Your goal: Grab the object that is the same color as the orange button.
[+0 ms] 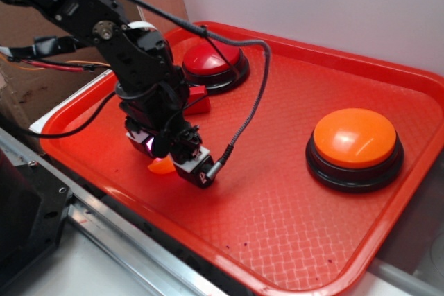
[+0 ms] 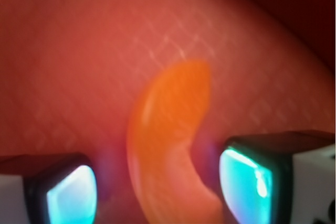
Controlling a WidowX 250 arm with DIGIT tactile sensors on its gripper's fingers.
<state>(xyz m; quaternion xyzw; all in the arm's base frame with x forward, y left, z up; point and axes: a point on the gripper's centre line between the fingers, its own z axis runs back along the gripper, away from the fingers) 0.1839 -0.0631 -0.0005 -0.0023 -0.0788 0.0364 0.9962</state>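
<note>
Black gripper [image 1: 168, 159] sat low over the small glossy orange crescent plastic wedge [image 2: 170, 150], fingers [image 2: 247, 184] spread either side, not yet pinching, likely lined up to close. Wedge lay on the red textured plastic tray [image 1: 277, 192], well left of the large round orange domed button [image 1: 354, 138].

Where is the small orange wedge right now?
The orange wedge lies on the red tray, between the open claw's two fingers; in the exterior view it peeks out beneath the claw, at the tray's left.

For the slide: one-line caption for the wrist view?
Wrist view: orange wedge lying on the red tray between the gripper fingers, gaps visible on both sides.
</note>
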